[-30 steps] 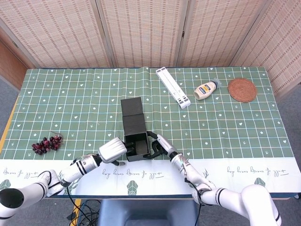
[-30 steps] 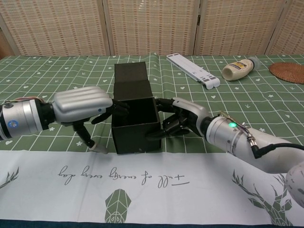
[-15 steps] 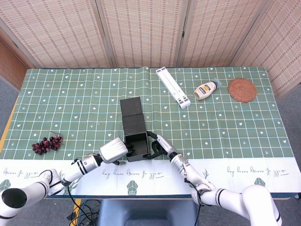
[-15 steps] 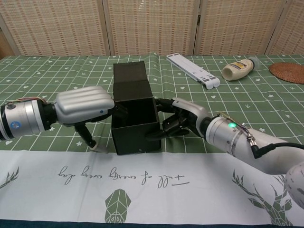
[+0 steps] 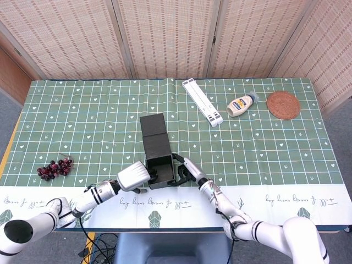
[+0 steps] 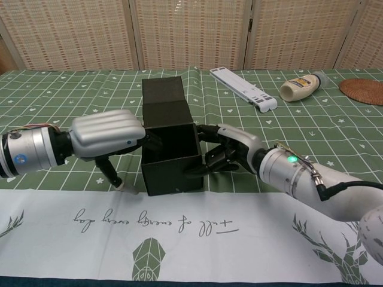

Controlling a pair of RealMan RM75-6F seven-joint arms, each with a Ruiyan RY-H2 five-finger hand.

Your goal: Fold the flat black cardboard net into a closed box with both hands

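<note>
table (image 5: pixel 286 148) green cloth | box (image 5: pixel 158 165) near front edge, centre, walls up, lid flap flat behind, top open | left hand (image 6: pixel 108 136) grips box's left wall, thumb down to cloth | right hand (image 6: pixel 230 149) fingers curled against right wall | stand (image 5: pixel 202 102), bottle (image 5: pixel 242 104), coaster (image 5: pixel 283 104) back right | grapes (image 5: pixel 54 168) front left

Both arms are reaching inward from the near edge, low over the tabletop (image 5: pixel 264 148). The left hand (image 6: pixel 108 135) is lying knuckles-up, its fingers (image 6: pixel 149 140) pressing against the left wall of the box (image 6: pixel 173 167) while its thumb is pointing down to the tabletop. The right hand (image 6: pixel 230 149) is facing it from the opposite side, its dark fingers (image 6: pixel 206 156) curling against the right wall. The two hands are bracing the box between them; neither is lifting it.
</note>
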